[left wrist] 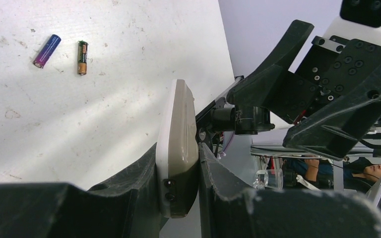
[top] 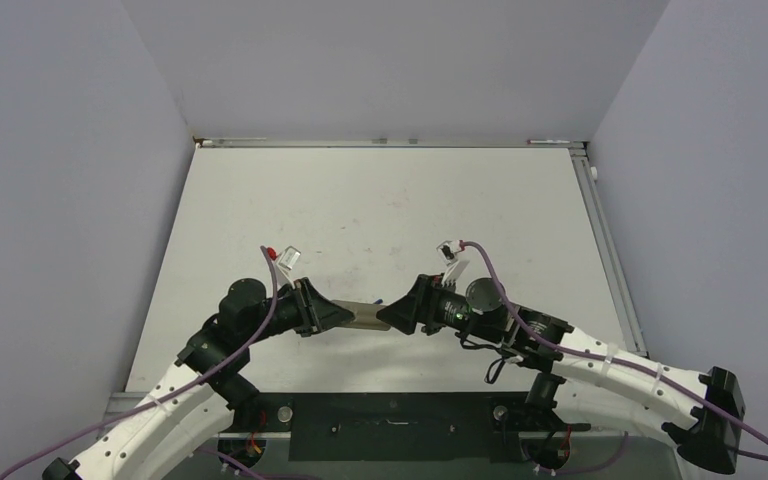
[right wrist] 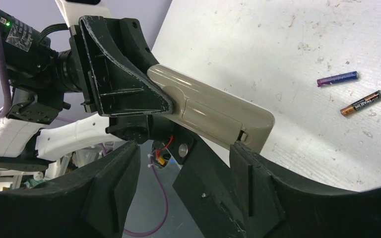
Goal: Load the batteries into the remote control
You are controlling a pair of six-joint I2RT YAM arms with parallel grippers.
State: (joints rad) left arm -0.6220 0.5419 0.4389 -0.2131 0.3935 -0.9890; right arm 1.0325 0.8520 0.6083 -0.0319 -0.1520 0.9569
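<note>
My left gripper [top: 343, 316] is shut on one end of the remote control [left wrist: 178, 129] and holds it edge-up above the table. In the right wrist view the remote's [right wrist: 213, 111] greyish-beige back faces the camera, with the battery cover on it. My right gripper [right wrist: 183, 148] is open at the remote's free end, and one of its fingertips [right wrist: 243, 148] is right by the cover's end. It faces the left gripper in the top view [top: 388, 313]. The purple-blue battery [right wrist: 337, 78] and the brownish-gold battery [right wrist: 362, 103] lie side by side on the table, apart from both grippers.
The white table [top: 390, 200] is scuffed and is bounded by grey walls on three sides. The two batteries also show in the left wrist view, the purple-blue one [left wrist: 46, 50] left of the brownish-gold one [left wrist: 82, 57]. Both arms meet near the table's front edge.
</note>
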